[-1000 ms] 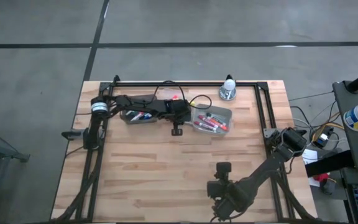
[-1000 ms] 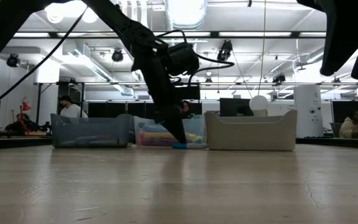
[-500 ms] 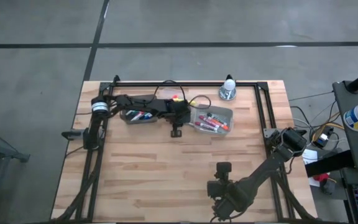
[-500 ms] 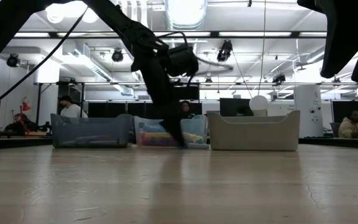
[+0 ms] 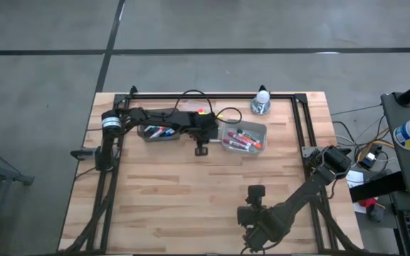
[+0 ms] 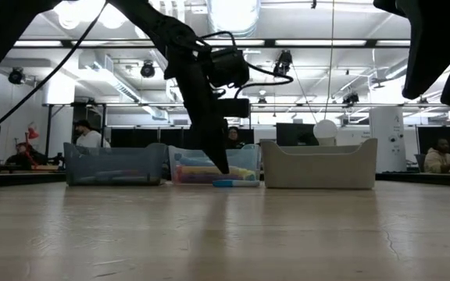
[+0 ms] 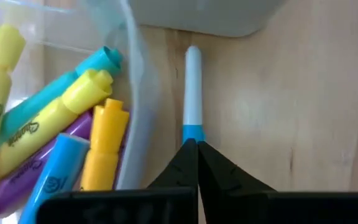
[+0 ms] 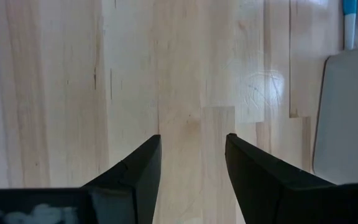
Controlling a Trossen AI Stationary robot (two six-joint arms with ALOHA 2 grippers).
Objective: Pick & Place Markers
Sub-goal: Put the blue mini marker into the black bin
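Note:
A white marker with a blue cap [image 7: 193, 87] lies flat on the wood between the clear bin of neon markers [image 7: 73, 124] and the grey bin [image 7: 204, 15]; it also shows in the low view as the blue-capped marker [image 6: 235, 183]. My left gripper [image 7: 196, 152] is shut, points down, and its tip [image 6: 223, 165] hangs just above the marker's blue cap end [image 7: 193, 132]. The grey bin [image 5: 244, 136] holds several red and white markers. My right gripper [image 8: 192, 149] waits open over bare wood near the table's near edge [image 5: 251, 213].
A third clear bin [image 5: 159, 131] with markers sits left of the others under my left arm. A small white and silver object [image 5: 261, 103] stands at the far edge. A black frame [image 5: 301, 128] rims the table. Bare wood [image 5: 184, 192] spans the middle and near side. People sit in the room behind.
My left gripper, shut throughout, has risen a little off the table beside the blue-capped marker. The marker still lies flat on the wood in front of the bins.

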